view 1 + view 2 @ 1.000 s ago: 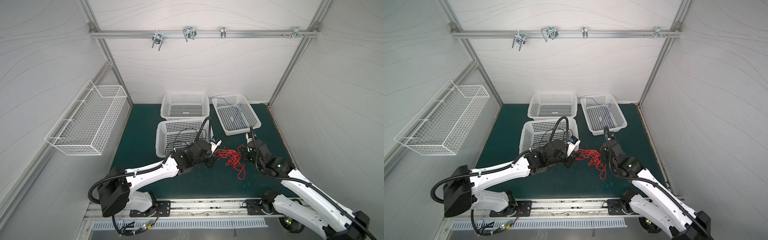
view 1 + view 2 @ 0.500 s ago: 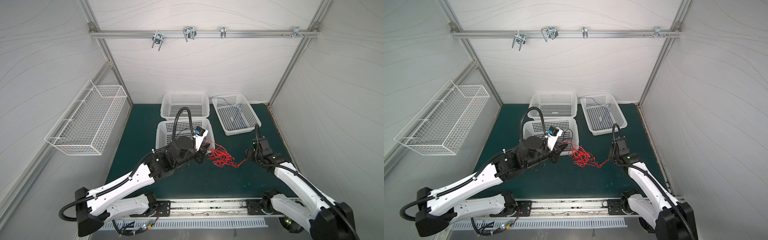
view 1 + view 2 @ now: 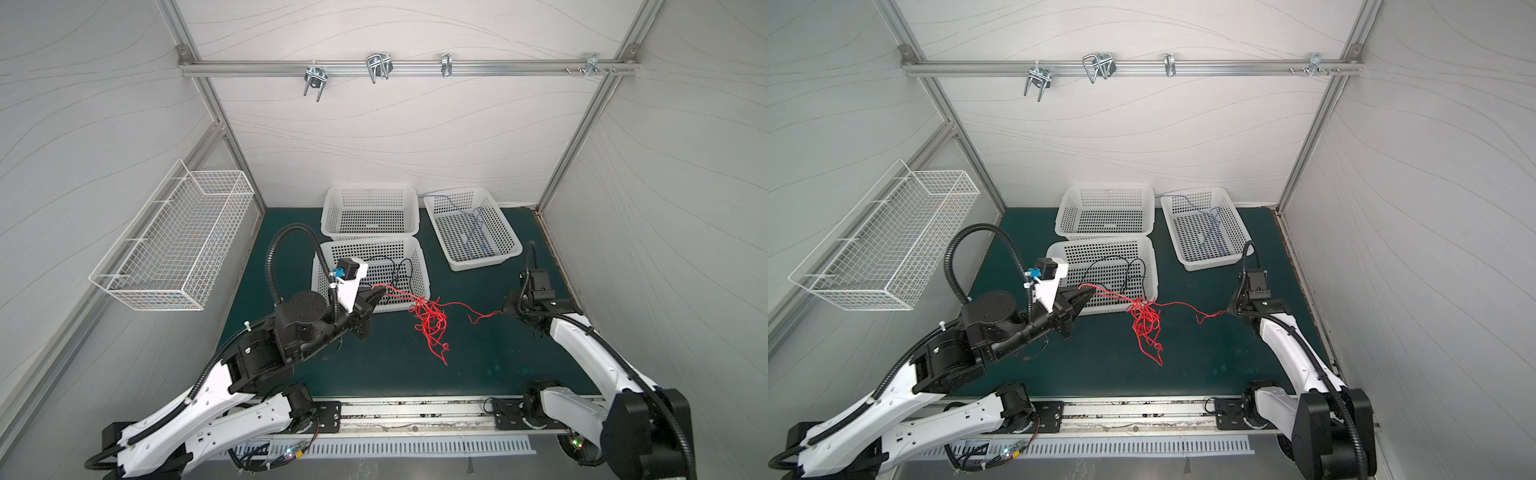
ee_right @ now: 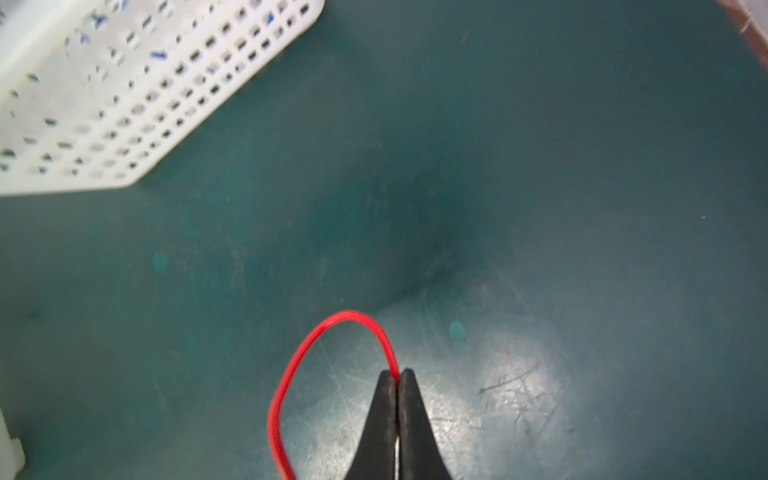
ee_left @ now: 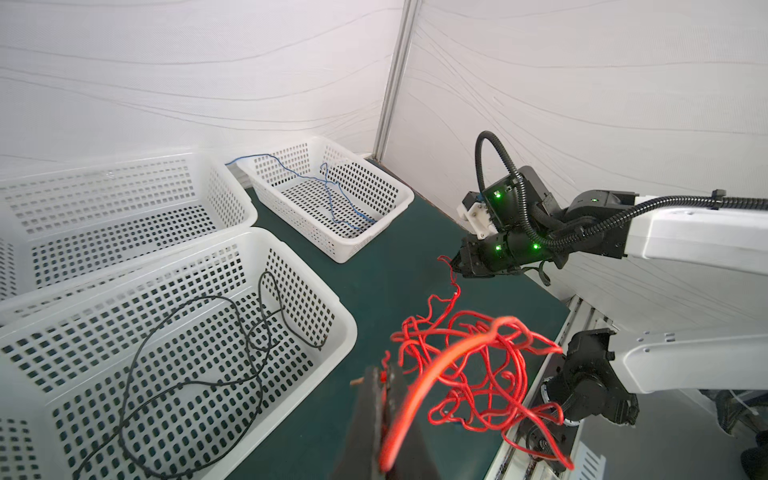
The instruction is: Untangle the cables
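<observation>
Above green surface [image 3: 478, 365], red cables [image 3: 431, 319] hang in tangle, stretched sideways; left jaws clamped on one strand, right jaws clamped on another strand.

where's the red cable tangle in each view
Top view: red cable tangle at the black-cable basket's near right corner.
Top view: same spot.
Left wrist: just beyond the left end effector.
Right wrist: not in it; only one red strand.
Shared landmark: blue-cable basket.
</observation>
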{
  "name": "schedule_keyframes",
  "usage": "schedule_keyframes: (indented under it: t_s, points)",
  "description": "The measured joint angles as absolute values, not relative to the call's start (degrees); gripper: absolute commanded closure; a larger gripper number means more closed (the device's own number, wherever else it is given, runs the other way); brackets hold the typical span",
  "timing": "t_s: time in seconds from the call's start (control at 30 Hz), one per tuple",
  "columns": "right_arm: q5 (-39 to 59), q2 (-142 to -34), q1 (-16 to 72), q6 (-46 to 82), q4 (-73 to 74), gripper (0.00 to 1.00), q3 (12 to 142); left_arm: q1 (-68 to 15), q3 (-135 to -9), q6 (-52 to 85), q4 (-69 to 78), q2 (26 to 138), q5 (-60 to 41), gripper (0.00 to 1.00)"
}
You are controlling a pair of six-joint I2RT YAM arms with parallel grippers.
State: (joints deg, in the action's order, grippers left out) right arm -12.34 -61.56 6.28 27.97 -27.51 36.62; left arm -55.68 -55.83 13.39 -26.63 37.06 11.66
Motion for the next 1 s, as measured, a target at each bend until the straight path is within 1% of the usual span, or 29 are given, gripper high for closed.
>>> schedule_keyframes:
  t_s: [0.17,0.37,0.6,0.73,0.77,0.87,0.97,1.0]
  points:
    - [-11.1,-62.5,0.2,25.5,-27.3,1.00,37.7,-55.7,-56.0,14.2,-30.8,31.5,17.1,1.00]
    - [-10.2,-64.4,-2.7,23.6,-27.4,1.00,38.5,-55.7,-56.5,15.2,-34.0,28.8,21.4,1.00]
    - [-6.2,-64.6,-3.0,22.7,-27.3,1.00,39.8,-55.7,-56.3,15.3,-34.3,31.1,20.4,1.00]
    - [-2.8,-63.1,-2.9,22.6,-27.0,1.00,39.8,-55.7,-56.1,15.2,-32.1,36.5,17.9,1.00]
    - [-2.2,-62.7,-2.8,22.6,-27.0,0.95,39.8,-55.7,-56.1,15.2,-31.4,38.1,17.2,1.00]
    - [-0.4,-61.6,-2.2,22.3,-27.0,0.87,39.9,-55.7,-56.2,15.2,-28.9,43.3,15.3,1.00]
    - [-0.2,-60.7,-0.4,21.6,-27.7,0.67,40.4,-55.7,-56.7,15.0,-27.0,48.4,13.5,1.00]
    - [-0.7,-60.1,0.9,21.3,-28.1,0.64,40.7,-55.7,-57.1,15.0,-26.7,50.0,12.9,1.00]
